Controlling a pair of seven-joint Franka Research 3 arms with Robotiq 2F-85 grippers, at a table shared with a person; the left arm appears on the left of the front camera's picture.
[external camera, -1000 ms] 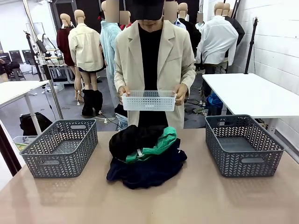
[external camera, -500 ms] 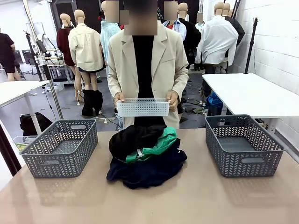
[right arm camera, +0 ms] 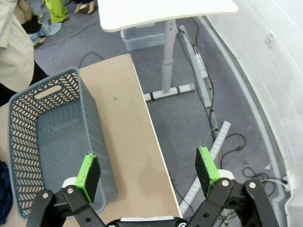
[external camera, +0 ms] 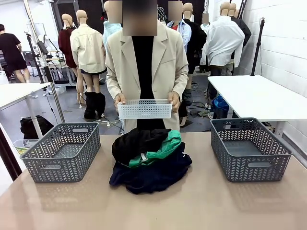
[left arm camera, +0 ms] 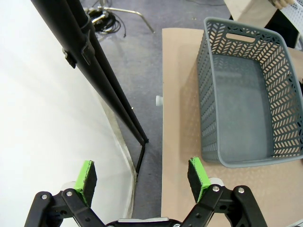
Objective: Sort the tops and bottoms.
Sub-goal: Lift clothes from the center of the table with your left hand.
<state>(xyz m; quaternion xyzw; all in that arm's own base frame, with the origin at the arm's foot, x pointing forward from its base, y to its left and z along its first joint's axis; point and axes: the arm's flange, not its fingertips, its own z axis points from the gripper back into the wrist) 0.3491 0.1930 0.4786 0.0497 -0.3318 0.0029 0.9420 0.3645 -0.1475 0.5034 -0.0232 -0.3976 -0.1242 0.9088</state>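
A heap [external camera: 148, 160] of soft garments sits at the middle of the tan table [external camera: 57, 206], between two grey baskets. A black garment [external camera: 136, 143] with a small white label lies on top at the left. A bright green garment [external camera: 165, 146] spills out beneath it to the right, and navy garments [external camera: 151, 176] form the dark base, spreading toward the near edge. The heap is rounded, a little wider than deep, with no clear long axis. The left basket [external camera: 62, 152] and right basket [external camera: 251, 149] stand well apart from it on either side, both empty. The left gripper [left arm camera: 142, 176] hangs about over the table's left edge, outside its basket, jaws wide apart and holding nothing. The right gripper [right arm camera: 147, 170] hangs likewise over the right edge, also wide apart and empty. The heap therefore lies inward from each gripper, past that gripper's basket, and neither arm looks clearly nearer. Across the table a person [external camera: 165, 67] holds a white tray [external camera: 145, 109] in both hands [external camera: 174, 101], above and behind the heap.
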